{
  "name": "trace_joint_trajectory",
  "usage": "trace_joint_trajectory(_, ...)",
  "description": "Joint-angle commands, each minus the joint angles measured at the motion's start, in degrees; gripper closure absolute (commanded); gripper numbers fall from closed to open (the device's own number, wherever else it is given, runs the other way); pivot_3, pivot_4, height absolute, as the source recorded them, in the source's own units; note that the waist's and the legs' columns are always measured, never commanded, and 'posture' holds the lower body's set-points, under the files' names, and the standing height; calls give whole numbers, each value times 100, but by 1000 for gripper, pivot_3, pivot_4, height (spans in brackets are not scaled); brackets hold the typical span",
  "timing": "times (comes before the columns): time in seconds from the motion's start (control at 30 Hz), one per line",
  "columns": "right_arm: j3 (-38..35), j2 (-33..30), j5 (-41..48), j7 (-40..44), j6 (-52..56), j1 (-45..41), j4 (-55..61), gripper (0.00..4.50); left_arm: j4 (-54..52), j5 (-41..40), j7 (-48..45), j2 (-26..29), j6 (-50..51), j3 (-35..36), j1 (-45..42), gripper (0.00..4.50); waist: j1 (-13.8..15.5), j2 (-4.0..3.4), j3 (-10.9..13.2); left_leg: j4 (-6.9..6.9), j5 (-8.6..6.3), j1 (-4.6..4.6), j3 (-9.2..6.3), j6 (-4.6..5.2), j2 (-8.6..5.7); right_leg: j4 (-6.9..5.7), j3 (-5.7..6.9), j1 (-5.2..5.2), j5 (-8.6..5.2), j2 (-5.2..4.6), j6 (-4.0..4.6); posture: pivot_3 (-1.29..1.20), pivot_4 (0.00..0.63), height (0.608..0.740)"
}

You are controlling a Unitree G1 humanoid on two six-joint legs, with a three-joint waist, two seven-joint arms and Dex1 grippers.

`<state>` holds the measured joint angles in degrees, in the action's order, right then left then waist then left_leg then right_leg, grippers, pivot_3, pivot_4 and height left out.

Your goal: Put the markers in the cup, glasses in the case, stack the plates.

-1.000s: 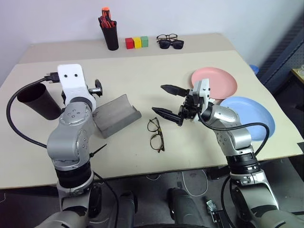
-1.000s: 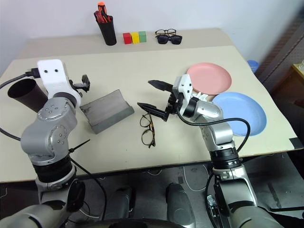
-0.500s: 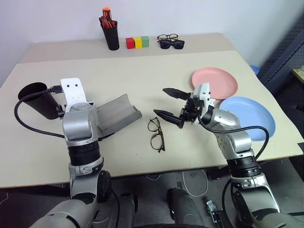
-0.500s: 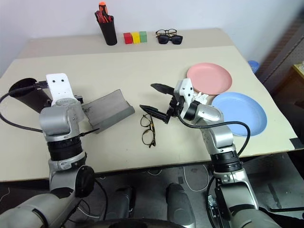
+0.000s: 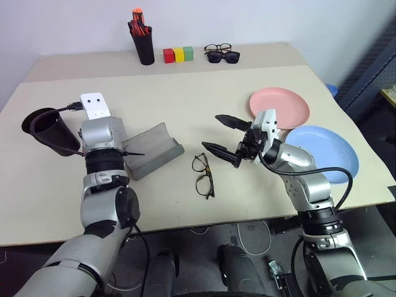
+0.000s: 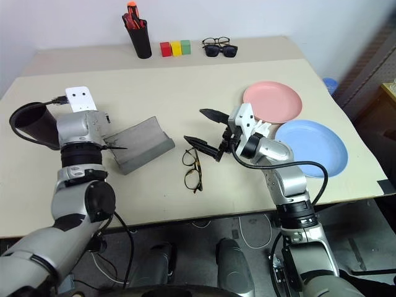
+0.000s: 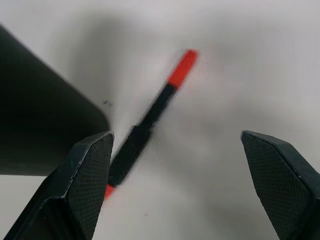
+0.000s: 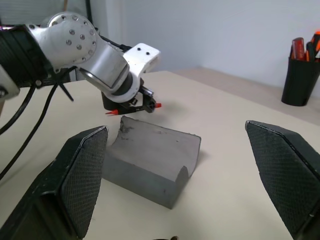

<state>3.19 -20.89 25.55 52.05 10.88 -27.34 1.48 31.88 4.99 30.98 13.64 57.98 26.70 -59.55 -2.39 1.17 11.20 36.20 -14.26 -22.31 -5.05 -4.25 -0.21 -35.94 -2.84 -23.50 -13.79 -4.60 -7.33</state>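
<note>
In the left wrist view my left gripper [image 7: 175, 137] is open just above the table. A black marker with red ends [image 7: 150, 117] lies between its fingers, untouched. The black cup [image 5: 52, 131] stands close beside it at the table's left edge. The white marker is out of view. The grey case [image 5: 151, 148] lies open mid-table, with the thin-framed glasses [image 5: 203, 175] on the table to its right. My right gripper [image 5: 211, 131] hovers open above and just beyond the glasses, holding nothing. The pink plate [image 5: 281, 105] and the blue plate [image 5: 328, 151] lie side by side at the right.
At the table's far edge stand a black pen holder [image 5: 145, 48] with red-orange pens, three coloured blocks [image 5: 178, 55] and dark sunglasses [image 5: 223, 57]. The blue plate lies near the table's right edge.
My left arm has stretched forward and to the left and sunk toward the table beside the cup, its gripper still open. The right arm has held still.
</note>
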Motion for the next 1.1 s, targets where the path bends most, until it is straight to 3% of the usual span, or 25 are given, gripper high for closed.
trace_joint_trajectory(0.03,-116,-21,49,-45,-47,7,309,0,183,31,206,137,-295,-73,-253,342,10,0,0,0,0,0,0,0,0,0,0,0,0,0,0,0,150,740)
trace_joint_trajectory(0.93,-265,-159,55,-208,-25,76,417,0,1915,-798,548,469,-1229,122,-368,342,2,0,0,3,1,2,0,-2,-1,-9,0,0,0,0,0,0,150,740)
trace_joint_trajectory(1.1,-275,-220,17,-240,-51,100,456,0,1733,-1632,433,232,-916,909,-184,342,24,-3,-2,4,3,6,0,-5,-1,-11,0,3,0,0,0,0,150,740)
